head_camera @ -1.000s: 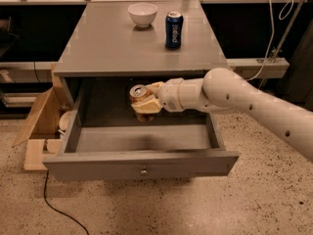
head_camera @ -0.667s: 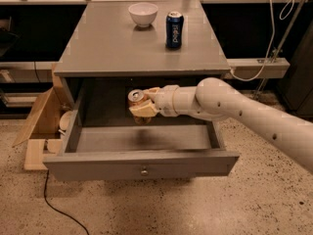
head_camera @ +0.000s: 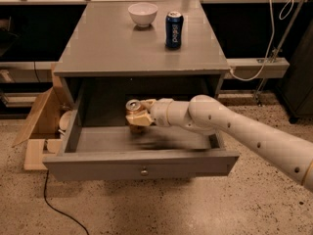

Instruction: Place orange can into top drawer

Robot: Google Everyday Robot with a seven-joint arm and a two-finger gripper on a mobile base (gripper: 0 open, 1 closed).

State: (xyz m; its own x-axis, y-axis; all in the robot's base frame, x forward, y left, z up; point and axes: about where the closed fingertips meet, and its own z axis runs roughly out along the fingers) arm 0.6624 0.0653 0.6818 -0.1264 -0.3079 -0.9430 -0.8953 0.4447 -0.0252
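— Where is the orange can point(head_camera: 132, 106)?

— Inside the top drawer point(head_camera: 142, 162), which stands pulled well out from under the table point(head_camera: 112, 48). The can is upright, silver top up, towards the back and left of the drawer's middle. Whether its base touches the drawer floor cannot be told; there is a dark shadow just below and to the right of it.

— And the gripper point(head_camera: 136, 119)?

— It reaches in over the drawer's right side on the end of the white arm point(head_camera: 234, 129), and its pale fingers point(head_camera: 142, 120) are clamped round the can's middle.

— How does the drawer look otherwise?

— Grey, wide and shallow, with a flat front panel and a small round knob point(head_camera: 144, 171) at its centre. Apart from the can and gripper, only its bare floor shows.

— What is on top of the table?

— A white bowl point(head_camera: 143, 13) near the back edge, and a dark blue can point(head_camera: 173, 29) just beside it to the right, upright, the two not touching.

— Anything around the table?

— A cardboard box point(head_camera: 41, 116) with its flaps spread lies on the speckled floor at the left, and a black cable point(head_camera: 54, 199) trails across the floor in front of it.
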